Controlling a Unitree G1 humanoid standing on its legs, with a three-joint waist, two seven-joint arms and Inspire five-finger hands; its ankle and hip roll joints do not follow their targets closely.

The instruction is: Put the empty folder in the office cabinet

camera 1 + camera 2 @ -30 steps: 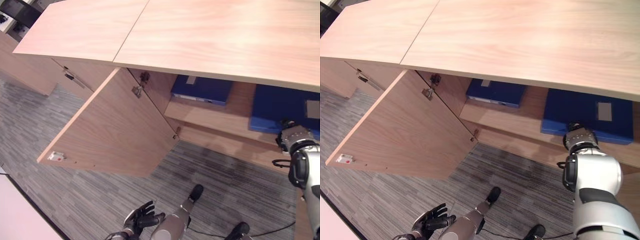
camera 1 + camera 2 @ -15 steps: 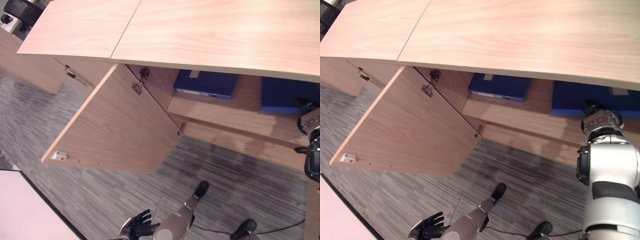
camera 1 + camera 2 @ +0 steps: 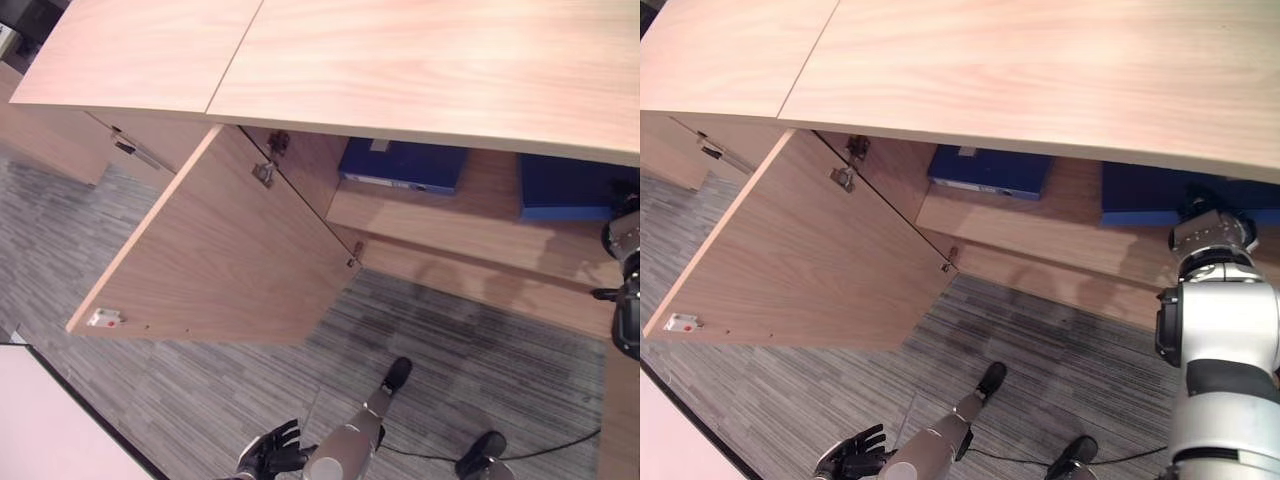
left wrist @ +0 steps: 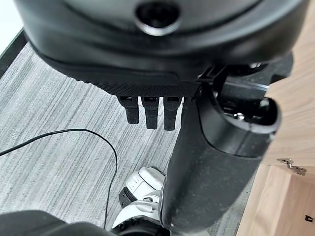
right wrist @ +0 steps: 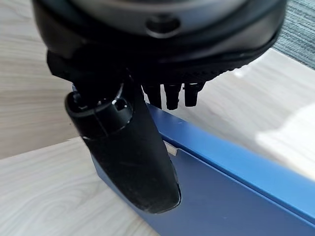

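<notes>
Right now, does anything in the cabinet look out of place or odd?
Nothing stands out. Two blue folders lie flat on the shelf, one left, one by the right hand; the door is open.

An open cabinet [image 3: 420,70] spans the top of the frame, its door [image 3: 225,250] swung out toward the lower left over the floor [image 3: 470,350]. On the shelf [image 3: 450,225] inside, one folder [image 3: 405,165] lies at centre, a second folder [image 3: 1140,190] to its right. The right hand [image 5: 147,147] rests against that second folder at the frame's right edge. The left hand [image 3: 268,455] hangs over the floor at bottom centre.
</notes>
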